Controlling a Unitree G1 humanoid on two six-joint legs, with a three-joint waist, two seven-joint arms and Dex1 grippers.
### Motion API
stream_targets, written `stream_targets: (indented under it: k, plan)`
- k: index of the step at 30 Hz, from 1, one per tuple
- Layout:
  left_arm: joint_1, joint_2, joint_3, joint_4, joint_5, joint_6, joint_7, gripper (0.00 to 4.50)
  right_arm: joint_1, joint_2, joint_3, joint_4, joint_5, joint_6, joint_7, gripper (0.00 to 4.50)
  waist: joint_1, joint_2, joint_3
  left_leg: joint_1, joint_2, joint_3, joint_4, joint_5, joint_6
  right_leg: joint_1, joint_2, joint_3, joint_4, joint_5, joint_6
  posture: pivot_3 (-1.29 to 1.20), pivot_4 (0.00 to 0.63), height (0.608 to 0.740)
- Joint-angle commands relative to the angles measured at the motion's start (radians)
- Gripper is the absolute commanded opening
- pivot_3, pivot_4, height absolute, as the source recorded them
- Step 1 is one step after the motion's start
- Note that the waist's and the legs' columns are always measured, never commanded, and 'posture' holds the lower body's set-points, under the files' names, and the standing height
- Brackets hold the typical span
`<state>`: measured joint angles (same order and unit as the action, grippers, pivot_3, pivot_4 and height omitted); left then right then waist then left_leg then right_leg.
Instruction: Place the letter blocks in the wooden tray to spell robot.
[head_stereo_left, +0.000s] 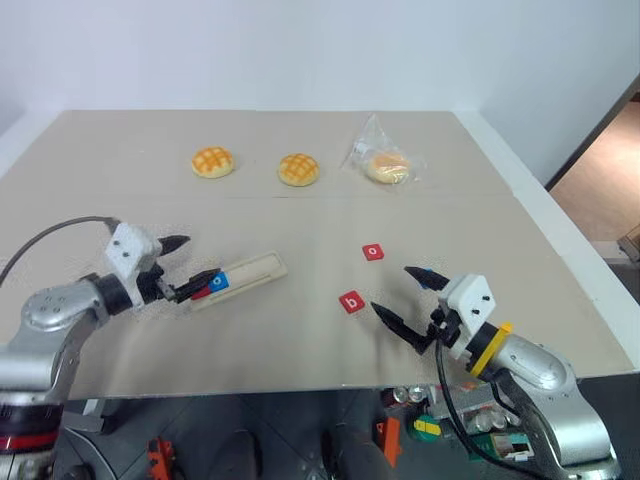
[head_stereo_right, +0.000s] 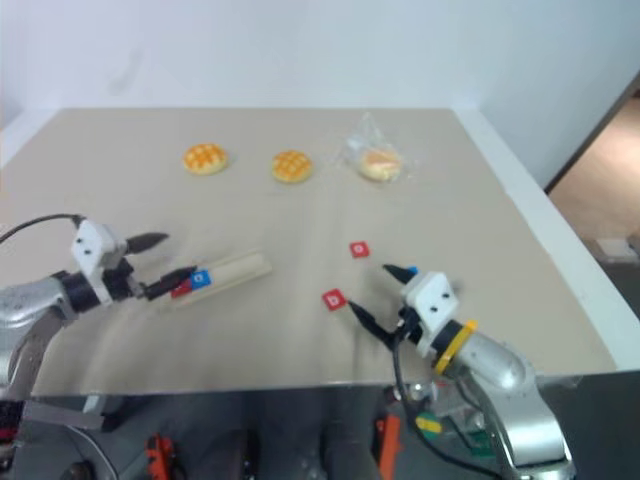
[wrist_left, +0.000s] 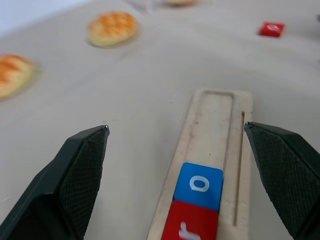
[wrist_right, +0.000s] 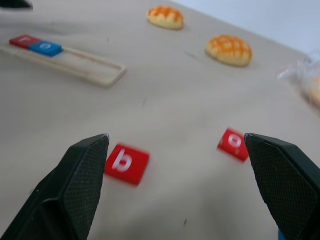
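Letter blocks sit in two places on the beige tabletop (head_stereo_left: 300, 340). Two of them lie in the wooden tray (head_stereo_left: 250, 276), which rests at a slant on the left part of the tabletop: a red r block (wrist_left: 190, 226) at the tray's near-left end and a blue o block (wrist_left: 198, 185) touching it on the far side. The rest of the tray's groove beyond the blue block is bare wood.

Three more blocks lie loose to the right of the tray, well apart from it: a red b block (head_stereo_left: 351, 301) nearer the front edge, a red o block (head_stereo_left: 373, 252) a little farther back and to the right, and a blue block by the right gripper's far finger. They do not touch each other.

The left gripper (head_stereo_left: 190, 262) hangs over the tray's near-left end with its fingers (wrist_left: 80, 175) spread wide and grasping nothing; in the left wrist view the two filled slots lie between the fingertips. The right gripper (head_stereo_left: 405, 295) is near the front right of the tabletop, just right of the red b block, its fingers (wrist_right: 80, 185) also spread wide and empty. In the right wrist view the red b block lies just beside one fingertip and the red o block near the other.

Along the far side of the tabletop lie two round golden buns (head_stereo_left: 213, 161) side by side, and to their right a third bun in a clear plastic bag (head_stereo_left: 382, 160).
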<state>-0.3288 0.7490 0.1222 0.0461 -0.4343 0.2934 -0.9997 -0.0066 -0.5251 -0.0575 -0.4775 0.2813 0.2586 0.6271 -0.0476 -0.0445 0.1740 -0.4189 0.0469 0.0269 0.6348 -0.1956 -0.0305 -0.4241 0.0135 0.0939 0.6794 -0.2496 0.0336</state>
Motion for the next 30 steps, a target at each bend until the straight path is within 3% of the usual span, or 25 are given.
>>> stream_targets:
  k: [1,10,22,30]
  plan:
    - [-0.136,0.043,-0.083,0.122,0.017,0.009,-0.188,4.5,-0.079,0.027,0.009,0.004,0.066,-0.01,0.027,4.48,-0.001,0.0,0.0,-0.001,0.0,-0.001,0.0,0.0,0.0,-0.001,0.001,-0.001,0.0,0.0,0.0,0.0,0.15,0.74]
    - [-0.343,0.016,-0.242,0.38,0.163,-0.093,-0.382,4.5,-0.244,-0.007,0.079,0.059,0.249,0.154,0.218,4.48,0.001,0.0,0.0,-0.003,0.001,-0.004,0.0,-0.002,0.003,-0.001,0.002,-0.003,0.001,-0.003,-0.001,0.0,0.15,0.74]
    - [-0.369,-0.026,-0.263,0.468,0.253,-0.161,-0.372,4.5,-0.261,-0.037,0.118,0.14,0.159,0.055,0.295,4.48,0.001,0.0,0.0,-0.005,0.001,-0.009,0.003,-0.002,0.004,0.0,0.002,-0.008,0.002,-0.002,-0.001,0.0,0.15,0.74]
    - [-0.354,-0.049,-0.26,0.5,0.316,-0.19,-0.268,4.5,-0.253,-0.038,0.118,0.174,0.137,0.009,0.308,4.48,0.002,0.0,0.0,-0.005,0.001,-0.01,0.004,-0.002,0.004,0.0,0.002,-0.008,0.002,-0.002,-0.001,0.0,0.15,0.74]
